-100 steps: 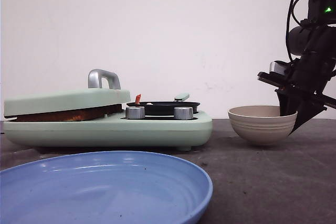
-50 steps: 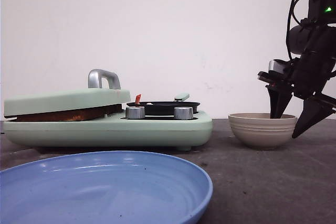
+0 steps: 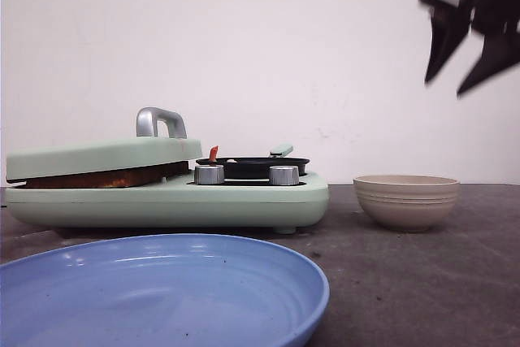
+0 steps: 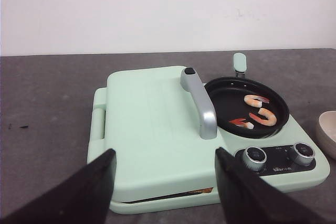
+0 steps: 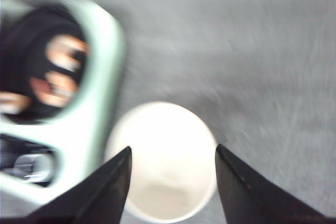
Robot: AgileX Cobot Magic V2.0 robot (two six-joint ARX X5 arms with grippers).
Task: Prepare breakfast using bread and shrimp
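Note:
The bread shows only as a brown crust edge (image 3: 106, 176) under the shut lid (image 3: 97, 156) of the mint-green breakfast maker; a sliver shows in the left wrist view (image 4: 202, 190). Three orange shrimp (image 4: 261, 109) lie in the black pan (image 4: 220, 95); one tail tip (image 3: 213, 153) sticks up in the front view, and they are blurred in the right wrist view (image 5: 58, 77). My left gripper (image 4: 164, 153) is open and empty over the lid. My right gripper (image 3: 444, 87) is open and empty, high above the beige bowl (image 3: 406, 199), which looks empty (image 5: 165, 161).
A large blue plate (image 3: 162, 290) lies at the front. The lid has a silver handle (image 4: 200, 100). Two silver knobs (image 3: 209, 174) sit on the maker's front. The bowl stands upright right of the maker on the dark table (image 3: 422, 282).
My right gripper set the tilted bowl down upright, let go, and rose well above it. The maker, plate and shrimp have not moved.

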